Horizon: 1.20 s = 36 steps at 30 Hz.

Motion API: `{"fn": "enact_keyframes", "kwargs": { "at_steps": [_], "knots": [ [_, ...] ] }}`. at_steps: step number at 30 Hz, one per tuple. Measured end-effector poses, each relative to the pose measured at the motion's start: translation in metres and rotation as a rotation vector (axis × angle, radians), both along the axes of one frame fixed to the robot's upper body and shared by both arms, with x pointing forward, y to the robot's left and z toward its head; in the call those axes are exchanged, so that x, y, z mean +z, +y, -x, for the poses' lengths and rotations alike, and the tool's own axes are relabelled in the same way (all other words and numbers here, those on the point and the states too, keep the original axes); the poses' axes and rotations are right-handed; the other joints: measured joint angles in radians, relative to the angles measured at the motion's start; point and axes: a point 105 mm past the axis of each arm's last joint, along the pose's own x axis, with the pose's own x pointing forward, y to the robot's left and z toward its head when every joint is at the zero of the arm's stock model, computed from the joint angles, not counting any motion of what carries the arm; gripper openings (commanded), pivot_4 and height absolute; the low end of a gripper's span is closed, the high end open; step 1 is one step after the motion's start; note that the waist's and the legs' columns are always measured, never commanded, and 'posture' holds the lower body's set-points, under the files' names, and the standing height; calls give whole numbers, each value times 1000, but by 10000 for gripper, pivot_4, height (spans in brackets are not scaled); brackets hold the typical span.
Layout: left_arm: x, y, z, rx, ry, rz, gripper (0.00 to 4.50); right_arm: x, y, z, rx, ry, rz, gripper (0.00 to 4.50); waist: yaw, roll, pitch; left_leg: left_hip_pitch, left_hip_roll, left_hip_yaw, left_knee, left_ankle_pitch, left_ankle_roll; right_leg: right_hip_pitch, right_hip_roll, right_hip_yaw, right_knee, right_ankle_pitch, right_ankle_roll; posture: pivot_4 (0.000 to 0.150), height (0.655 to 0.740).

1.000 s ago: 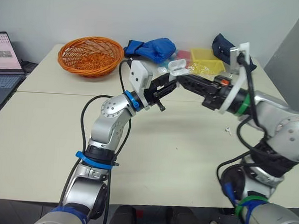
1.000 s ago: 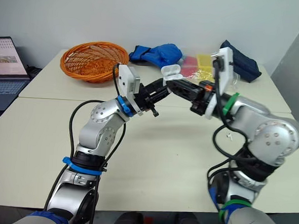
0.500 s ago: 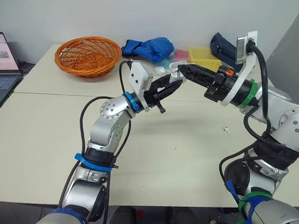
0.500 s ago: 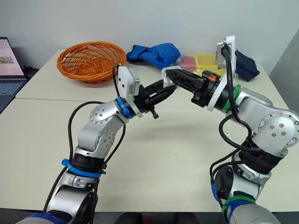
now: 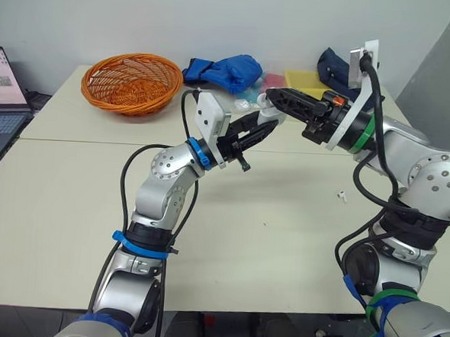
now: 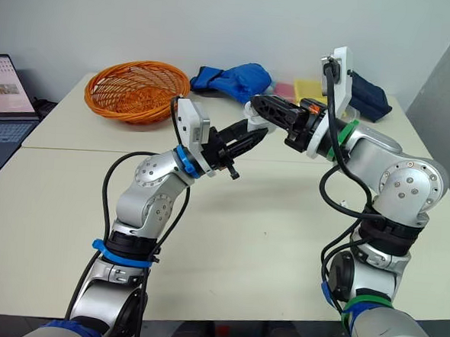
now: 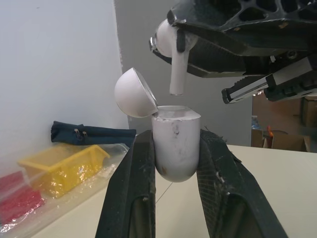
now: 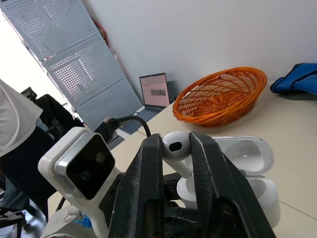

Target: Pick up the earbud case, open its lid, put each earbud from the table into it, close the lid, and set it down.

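just above the open earbud case (image 7: 176, 144), right claw (image 8: 176, 142) pinches earbud (image 7: 176, 74).

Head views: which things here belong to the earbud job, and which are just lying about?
Job:
- earbud case, lid open, held in the left gripper
- earbud, pinched in the right gripper above the case
- small white piece on the table, probably the other earbud

Lying about:
- orange basket
- blue cloth
- yellow box
- dark pouch
- laptop
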Motion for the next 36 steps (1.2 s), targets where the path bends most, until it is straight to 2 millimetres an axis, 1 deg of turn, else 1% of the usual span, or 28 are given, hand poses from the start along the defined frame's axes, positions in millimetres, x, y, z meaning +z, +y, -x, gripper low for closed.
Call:
{"fn": "enact_keyframes", "kwargs": {
  "at_steps": [13, 22, 36],
  "knots": [
    [0, 0, 0, 0, 1, 3, 7511, -8, -2, -3, -15, 17, 12, 4040, 0, 0, 0, 0, 0, 0, 0, 0, 0, 0, 0, 0, 0, 0, 0, 1500, 7400],
    [2, -2, -1, 18, 7, 30, 7511, -10, 4, -2, -32, 27, -9, 4040, 0, 0, 0, -1, 0, 0, 0, 0, 0, 0, 0, 0, 0, 0, 0, 1500, 7400],
    [5, -5, -3, 61, 5, 49, 7511, -10, 5, -4, -86, -5, -11, 4040, 0, 0, 0, -1, 0, 0, 0, 0, 0, 0, 0, 0, -1, 0, 0, 1500, 7400]
  ]
}}
